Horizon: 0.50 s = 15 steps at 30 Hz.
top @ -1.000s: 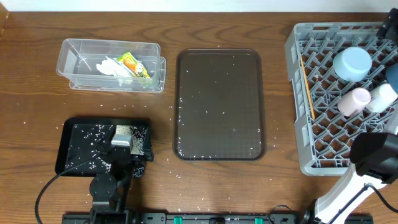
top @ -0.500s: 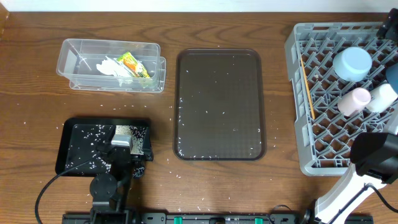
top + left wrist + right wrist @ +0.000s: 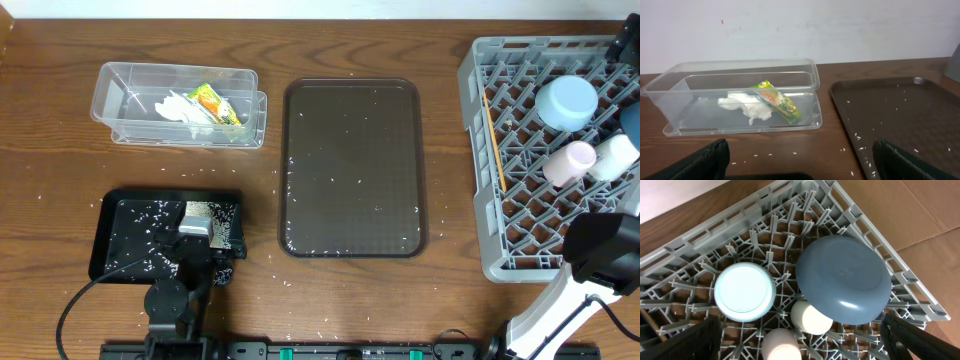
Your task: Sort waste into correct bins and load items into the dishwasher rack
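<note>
The clear tub (image 3: 180, 105) holds the crumpled napkin (image 3: 747, 106) and the yellow-green wrapper (image 3: 779, 101). Rice grains (image 3: 150, 225) lie in the black tray (image 3: 108, 250). My left gripper (image 3: 802, 162) hangs open over that tray's right end, facing the tub, with nothing between its fingers. In the grey rack (image 3: 520, 230) sit the light blue bowl (image 3: 745, 291), the dark blue bowl (image 3: 843, 280), the white cup (image 3: 811, 317), the pink cup (image 3: 781, 347) and the chopsticks (image 3: 494, 140). Above them my right gripper (image 3: 800, 340) stands open and empty.
A dark brown serving tray (image 3: 352, 170) lies in the middle with scattered rice grains on it. More loose grains dot the wooden table (image 3: 60, 190) around both bins. A white wall (image 3: 800, 25) stands behind the tub.
</note>
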Motion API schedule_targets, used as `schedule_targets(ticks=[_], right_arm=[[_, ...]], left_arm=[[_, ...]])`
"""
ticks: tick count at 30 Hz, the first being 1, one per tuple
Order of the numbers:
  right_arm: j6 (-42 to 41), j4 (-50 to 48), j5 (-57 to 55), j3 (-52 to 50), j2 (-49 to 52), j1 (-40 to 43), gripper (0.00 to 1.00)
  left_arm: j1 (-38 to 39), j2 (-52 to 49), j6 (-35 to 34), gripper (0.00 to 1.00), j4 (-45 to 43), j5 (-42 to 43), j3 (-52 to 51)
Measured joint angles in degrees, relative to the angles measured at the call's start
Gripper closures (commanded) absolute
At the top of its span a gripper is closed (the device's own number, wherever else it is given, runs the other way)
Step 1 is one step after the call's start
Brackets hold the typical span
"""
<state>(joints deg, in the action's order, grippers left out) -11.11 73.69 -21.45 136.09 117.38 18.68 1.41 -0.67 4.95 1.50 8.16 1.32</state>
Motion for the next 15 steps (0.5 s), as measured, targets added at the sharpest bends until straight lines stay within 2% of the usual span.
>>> schedule_targets(ticks=[15], right_arm=[[0.0,0.0,0.0,0.0,0.0,0.0,0.01]], left_arm=[[0.0,0.0,0.0,0.06,0.0,0.0,0.0]])
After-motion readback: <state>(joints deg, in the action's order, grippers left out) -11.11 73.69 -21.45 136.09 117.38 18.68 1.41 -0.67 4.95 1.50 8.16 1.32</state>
